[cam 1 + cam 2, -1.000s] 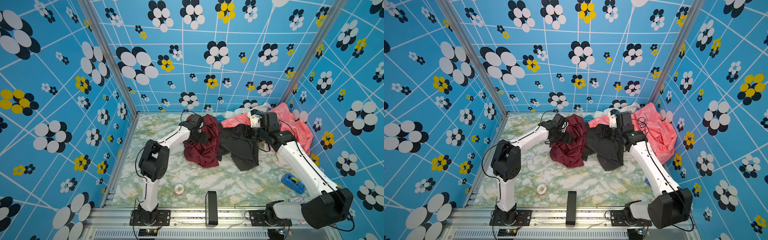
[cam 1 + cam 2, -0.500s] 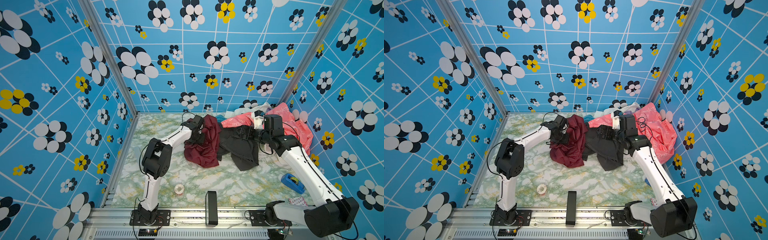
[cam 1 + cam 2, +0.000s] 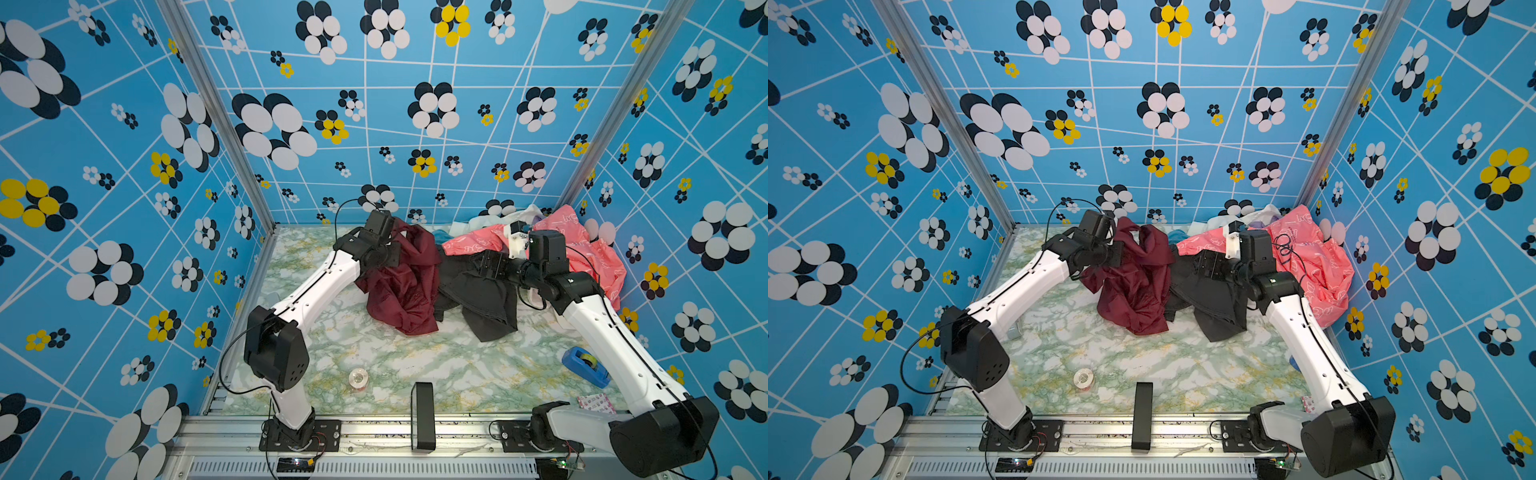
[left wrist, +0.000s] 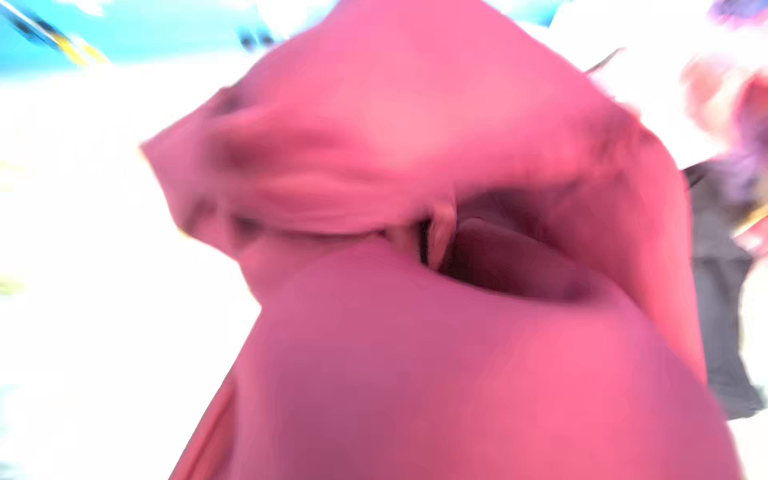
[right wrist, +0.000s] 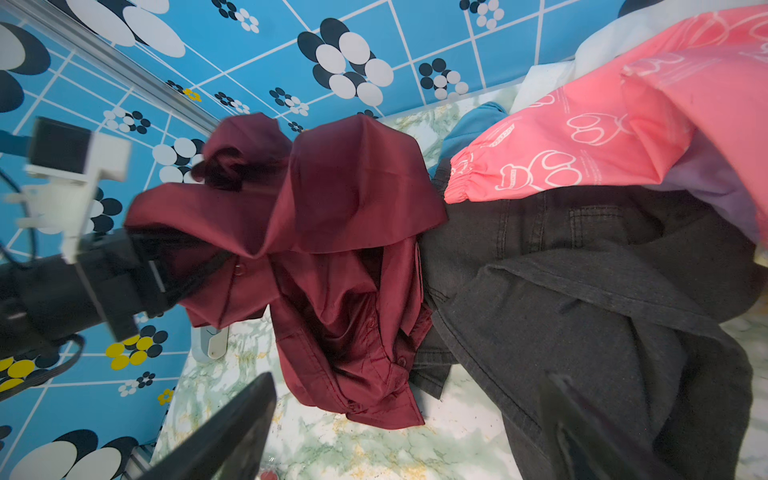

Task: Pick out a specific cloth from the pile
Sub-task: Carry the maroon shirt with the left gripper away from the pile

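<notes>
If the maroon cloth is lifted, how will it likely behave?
Probably floppy: the cloth drapes in loose folds. Likely slippery, as its surface looks shiny. It may tug the grey garment, which it touches.

both top views look down from high over the front rail [image 3: 374, 428] toward the back wall [image 3: 395, 124], sharing the whole table [image 3: 457, 365]. the left wrist camera sits so close that the maroon cloth [image 4: 457, 353] fills its blurred frame. the right wrist camera looks out between its own fingers [image 5: 232, 432] at that cloth and the dark grey garment [image 5: 582, 311] just beyond the fingertips.
</notes>
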`<state>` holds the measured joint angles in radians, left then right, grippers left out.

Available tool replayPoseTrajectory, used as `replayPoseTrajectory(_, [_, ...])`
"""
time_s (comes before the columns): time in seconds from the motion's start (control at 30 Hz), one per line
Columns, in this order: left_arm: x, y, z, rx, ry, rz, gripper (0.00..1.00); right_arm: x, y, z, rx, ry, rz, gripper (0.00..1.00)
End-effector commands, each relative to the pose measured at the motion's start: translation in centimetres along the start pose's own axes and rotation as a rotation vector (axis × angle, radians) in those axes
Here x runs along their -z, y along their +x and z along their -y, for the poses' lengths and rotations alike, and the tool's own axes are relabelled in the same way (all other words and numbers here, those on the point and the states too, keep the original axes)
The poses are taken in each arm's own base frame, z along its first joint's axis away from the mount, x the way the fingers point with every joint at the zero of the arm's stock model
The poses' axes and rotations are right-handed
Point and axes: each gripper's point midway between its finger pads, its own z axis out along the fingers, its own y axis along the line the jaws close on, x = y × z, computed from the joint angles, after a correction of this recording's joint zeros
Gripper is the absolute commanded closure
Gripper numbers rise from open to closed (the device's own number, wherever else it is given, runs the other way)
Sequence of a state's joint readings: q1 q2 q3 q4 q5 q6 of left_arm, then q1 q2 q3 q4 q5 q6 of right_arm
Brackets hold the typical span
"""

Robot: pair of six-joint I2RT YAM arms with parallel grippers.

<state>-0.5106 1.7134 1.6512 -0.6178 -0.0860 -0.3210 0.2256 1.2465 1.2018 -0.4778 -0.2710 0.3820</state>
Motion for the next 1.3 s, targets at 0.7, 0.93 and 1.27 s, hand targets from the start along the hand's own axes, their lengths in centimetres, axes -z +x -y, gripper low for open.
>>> replayPoseTrajectory(0.7, [13.3, -16.2, -8.5, 0.041, -0.245, 0.502, 1.00, 0.8, -0.2, -0.1, -0.002, -0.017, 0.036, 0.01])
replayPoseTrajectory(0.93, [15.6, -17.7, -11.1, 0.052, -0.329, 0.568, 1.00, 0.6, -0.2, 0.2, -0.010, -0.012, 0.035, 0.01])
replayPoseTrajectory(1.27, [16.6, -17.6, -16.0, 0.093, -0.452, 0.588, 1.00, 0.2, 0.2, 0.6, -0.017, -0.010, 0.027, 0.01])
